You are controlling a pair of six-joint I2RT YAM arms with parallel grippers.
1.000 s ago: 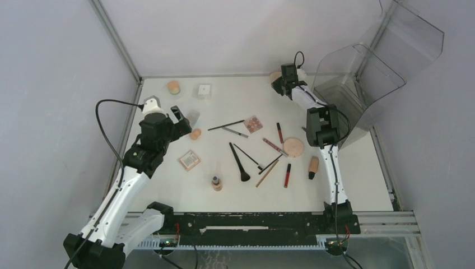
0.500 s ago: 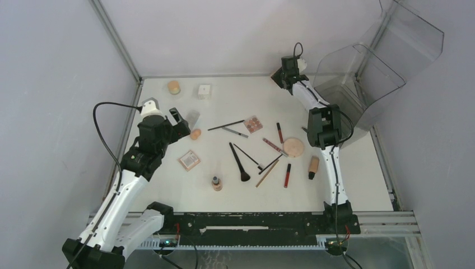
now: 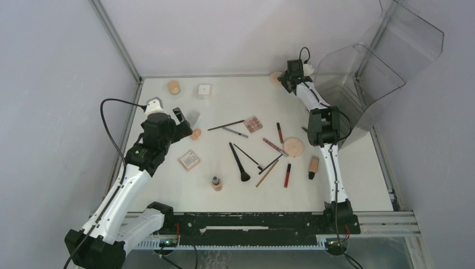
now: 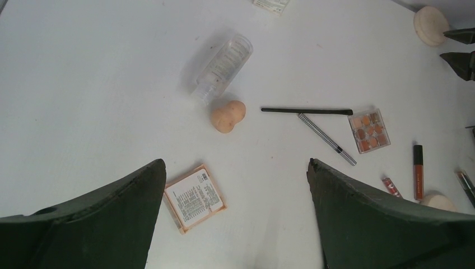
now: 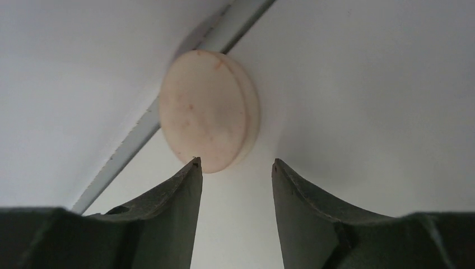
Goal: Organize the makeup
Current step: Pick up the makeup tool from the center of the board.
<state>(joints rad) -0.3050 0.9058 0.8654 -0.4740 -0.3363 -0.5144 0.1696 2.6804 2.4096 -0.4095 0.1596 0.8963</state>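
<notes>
Grey walls are being seen around the white desk (image 3: 235, 101), with most of the makeup (image 3: 241, 163) being left scattered across its middle and the clear organizer (image 3: 358, 84) standing at the far right. A sorting step is judged to be in hand. The round beige compact (image 5: 208, 109) is lying at the desk's far edge, just beyond the right pincer (image 5: 236, 161), whose jaws are being held apart with nothing between them. The left pincer (image 4: 236, 162) is being held wide open and empty above a beige sponge (image 4: 227, 115) and a pink palette (image 4: 195, 198). A closure of the right pincer on the compact is probably being called for next. Only the right wrist view is showing the compact clear of the fingertips, and only the overhead view is taking in the organizer.
</notes>
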